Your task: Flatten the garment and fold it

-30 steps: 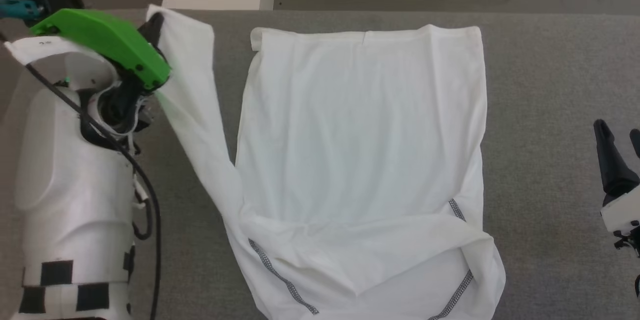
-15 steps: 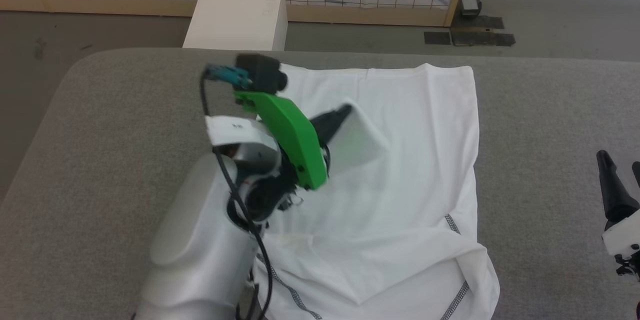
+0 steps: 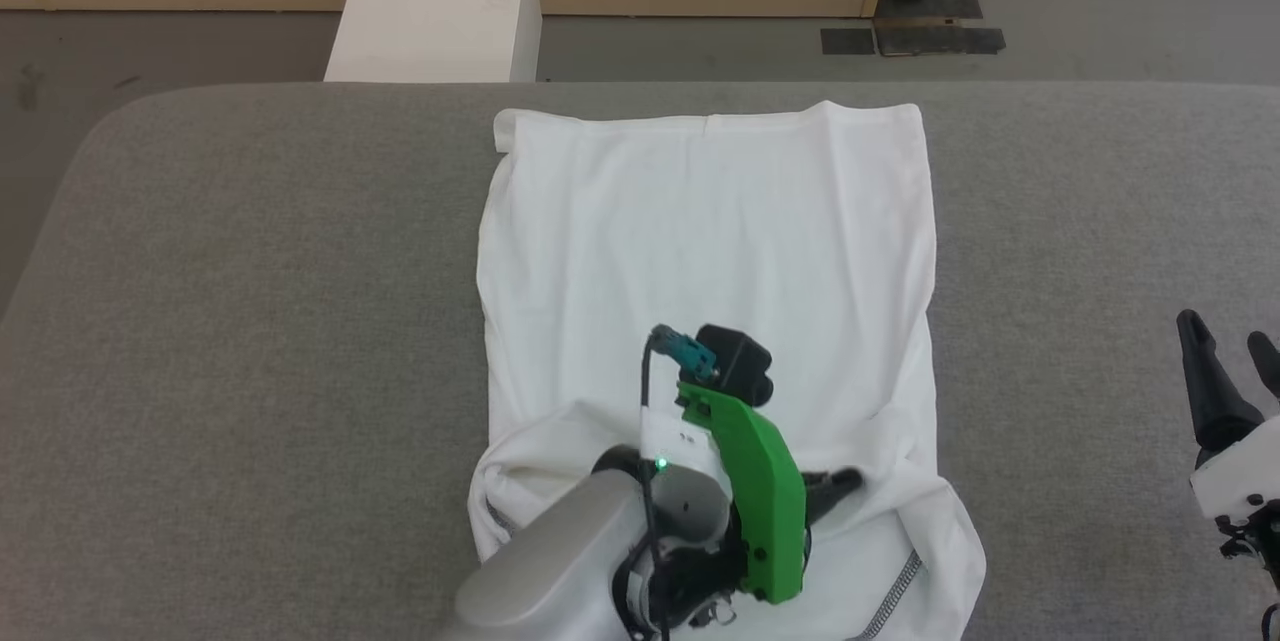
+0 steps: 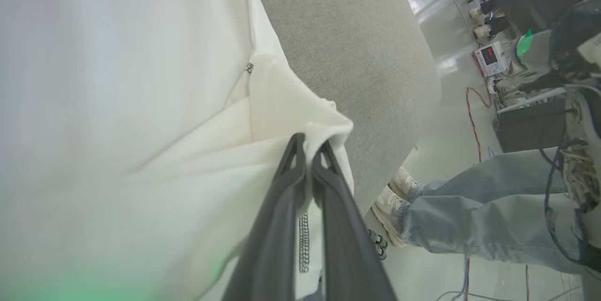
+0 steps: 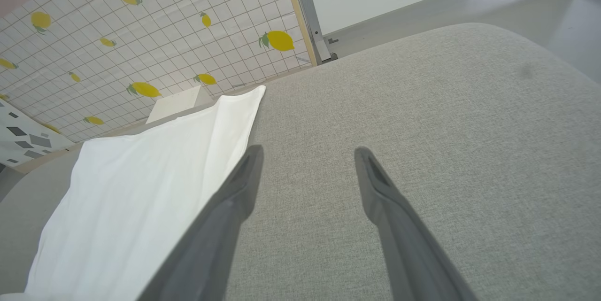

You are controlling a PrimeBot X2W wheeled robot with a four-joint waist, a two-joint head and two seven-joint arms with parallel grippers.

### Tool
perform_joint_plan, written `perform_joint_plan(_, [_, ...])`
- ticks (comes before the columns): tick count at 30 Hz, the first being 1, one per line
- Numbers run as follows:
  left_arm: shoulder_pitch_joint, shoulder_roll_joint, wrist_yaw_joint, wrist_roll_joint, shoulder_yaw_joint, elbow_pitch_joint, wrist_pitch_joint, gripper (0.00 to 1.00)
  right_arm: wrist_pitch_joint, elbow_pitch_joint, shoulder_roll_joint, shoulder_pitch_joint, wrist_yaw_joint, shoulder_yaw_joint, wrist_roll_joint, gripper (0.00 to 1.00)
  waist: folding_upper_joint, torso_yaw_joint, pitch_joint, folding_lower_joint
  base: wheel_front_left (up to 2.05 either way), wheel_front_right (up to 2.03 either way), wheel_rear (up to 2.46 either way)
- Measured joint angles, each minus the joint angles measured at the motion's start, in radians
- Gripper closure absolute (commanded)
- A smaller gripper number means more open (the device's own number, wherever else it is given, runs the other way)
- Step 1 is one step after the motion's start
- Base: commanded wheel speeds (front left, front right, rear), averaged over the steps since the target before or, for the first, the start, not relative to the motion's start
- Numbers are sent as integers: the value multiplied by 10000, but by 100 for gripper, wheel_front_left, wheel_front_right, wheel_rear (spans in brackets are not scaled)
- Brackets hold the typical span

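Head view, nearest edge first: at 6 o'clock the left gripper (image 3: pixel 845 483) lies low over the near end of the garment (image 3: pixel 700 221), its fingers pointing toward 3 o'clock. In the left wrist view the same fingers (image 4: pixel 291 169) are pressed together, with a doubled white edge of cloth pinched at their tips and a dark zigzag seam (image 4: pixel 304 240) showing just below them. A person's legs (image 4: pixel 469 216) stand on the floor beyond the tabletop's edge.

Around that grip the cloth is bunched and ridged, from 7 o'clock across to 5 o'clock. Out at 4 o'clock the right gripper (image 3: pixel 1225 333) is well apart from the shirt. Its fingers stand wide apart and hold nothing, above bare grey tabletop (image 3: pixel 250 271).

Farther out, the garment lies flat as a tall white panel in the middle of the tabletop, its far hem straight at 12 o'clock. Past the far edge a white box (image 3: pixel 430 11) sits on the floor at 11 o'clock.

The step in hand looks like laying a side flap inward over the body. Next, the left fingers would need to let go with the flap flat, and then the crumpled near end wants smoothing before any crosswise fold.
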Motion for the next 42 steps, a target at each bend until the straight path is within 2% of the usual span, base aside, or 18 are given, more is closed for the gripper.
perform_joint_plan(4, [-81,-2,205,136,-729,1080,-123,100,0,33,2,-15,0,111,0,0,0,-152,136,0,0,0,0])
perform_joint_plan(10, [-288,-8,217,192,-1430,2148,-54,100,-15,128,4,-30,0,111,2,0,0,-328,332,0,0,0,0])
perform_joint_plan(11, [-340,-12,207,165,-1540,2219,-6,93,-17,144,6,-30,0,105,4,0,0,-344,352,0,0,0,0])
perform_joint_plan(12, [-371,-29,203,59,-1557,2257,0,56,-29,153,8,-30,0,98,2,0,0,-352,358,0,0,0,0])
perform_joint_plan(13, [-393,-35,203,-148,-1563,2288,0,0,-35,173,8,-30,0,86,4,0,0,-352,351,0,0,0,0])
perform_joint_plan(20, [-704,-130,259,-886,-1519,2238,245,0,-163,347,38,-27,0,19,4,0,0,-261,41,0,0,0,0])
perform_joint_plan(27, [-1151,128,393,-1584,-217,1450,-240,0,-199,449,111,30,0,-4,4,0,0,-65,-421,0,0,0,0])
perform_joint_plan(30, [-1289,497,472,-1662,721,1012,-1239,0,-199,445,130,40,0,56,2,0,0,41,-590,0,0,0,0])
perform_joint_plan(35, [-1401,1452,746,-1116,2215,690,-3929,0,-190,382,159,50,0,238,0,0,0,139,-687,0,0,0,0])
perform_joint_plan(42, [-933,2853,1419,529,3066,754,-6807,0,-188,219,163,48,0,443,-2,0,0,122,-468,0,0,0,0])
